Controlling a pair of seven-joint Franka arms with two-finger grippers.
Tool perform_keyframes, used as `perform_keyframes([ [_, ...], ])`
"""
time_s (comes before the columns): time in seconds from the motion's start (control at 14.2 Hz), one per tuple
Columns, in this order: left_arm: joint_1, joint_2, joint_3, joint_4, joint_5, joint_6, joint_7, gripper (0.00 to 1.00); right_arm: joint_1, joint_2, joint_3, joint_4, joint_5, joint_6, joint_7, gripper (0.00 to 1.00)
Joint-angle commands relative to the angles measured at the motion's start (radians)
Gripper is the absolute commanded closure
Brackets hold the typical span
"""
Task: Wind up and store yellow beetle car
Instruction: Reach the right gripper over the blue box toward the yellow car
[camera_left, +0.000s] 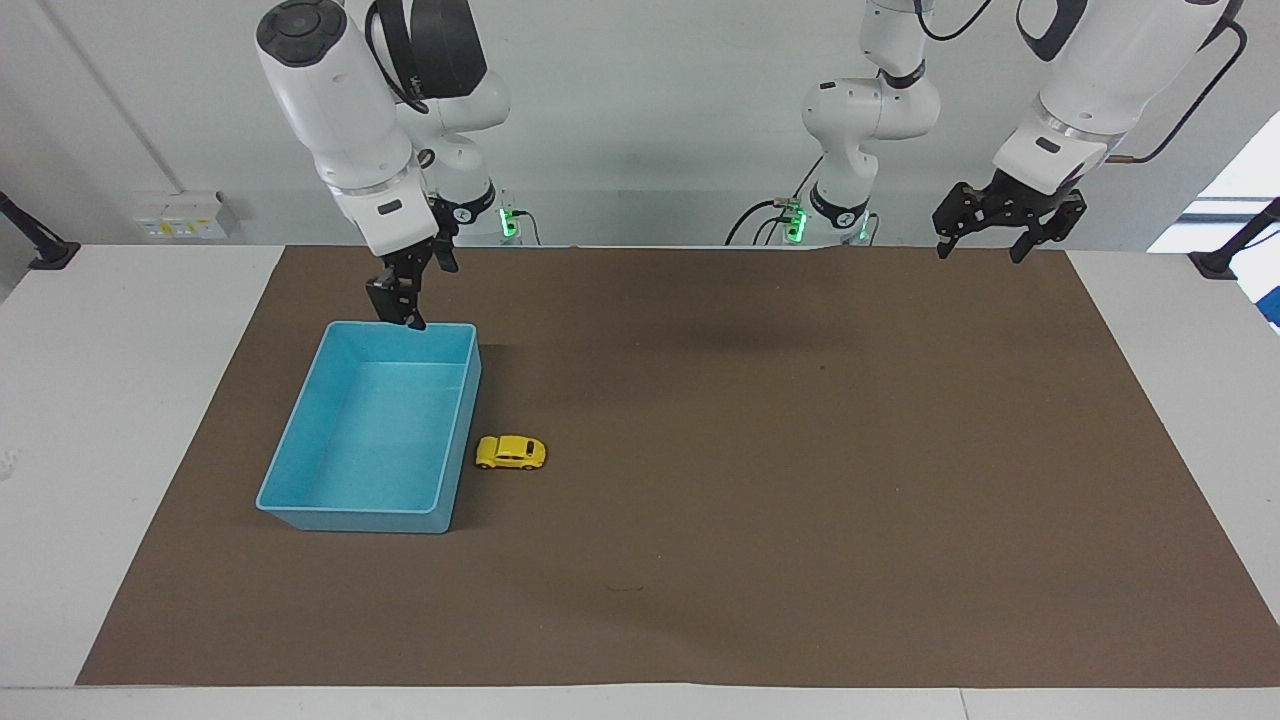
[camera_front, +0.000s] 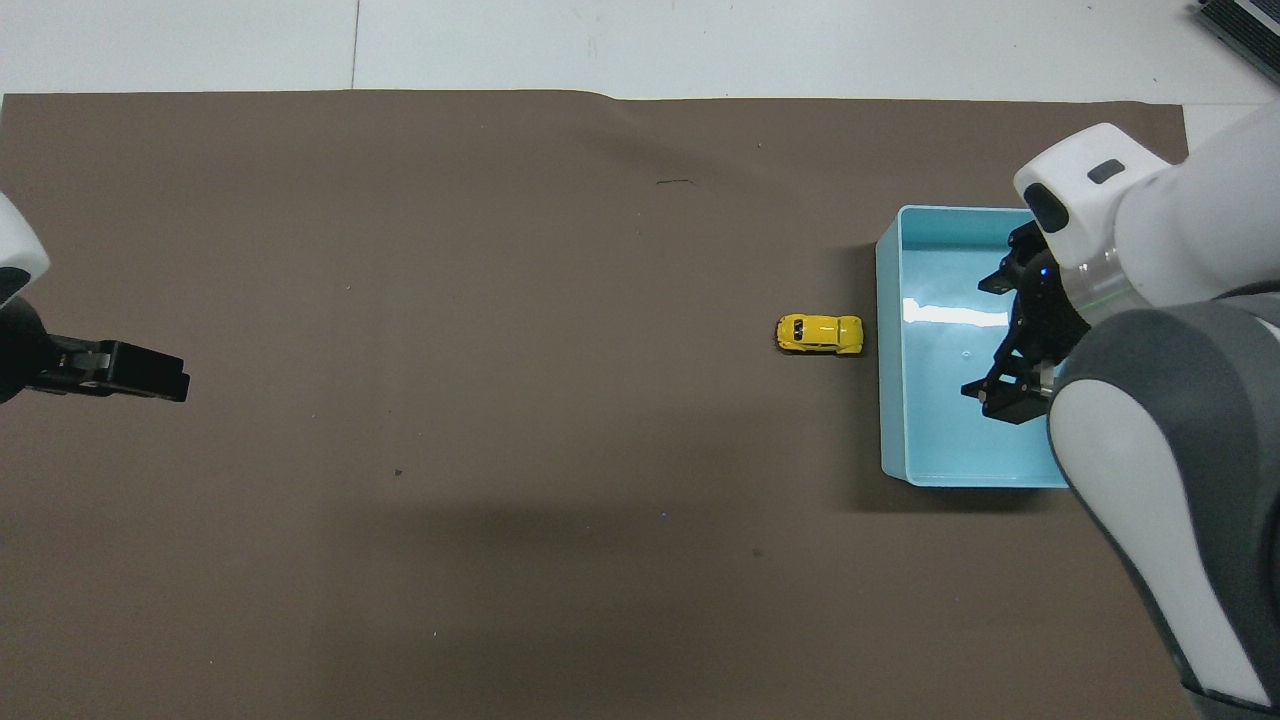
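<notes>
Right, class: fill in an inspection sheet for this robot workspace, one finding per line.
Surface: brown mat over a white table.
Job's things: yellow beetle car on its wheels, beside the empty blue bin, untouched.
Clutter: nothing seen.
Tools: right tool open, raised over the bin's edge nearest the robots; left tool open, waiting over the mat's left side.
Cables: black leads at the arm bases.
Surroundings: white wall, socket box.
</notes>
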Motion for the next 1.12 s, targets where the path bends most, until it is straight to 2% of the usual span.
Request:
perform_keyframes([
  [0.0,0.019,0.007,0.000,0.012,0.004,-0.017,0.030,0.00,0.029,0.042,0.002,0.008,-0.035,0.015,-0.072,0.00],
  [0.63,0.021,0.010,0.013,-0.012,0.004,-0.002,0.039,0.00,0.041,0.131,0.002,0.016,-0.030,0.142,-0.152,0.00],
  [1.05,0.021,0.001,0.013,0.011,0.004,-0.005,0.025,0.00,0.047,0.192,0.006,0.004,-0.032,0.231,-0.172,0.00],
])
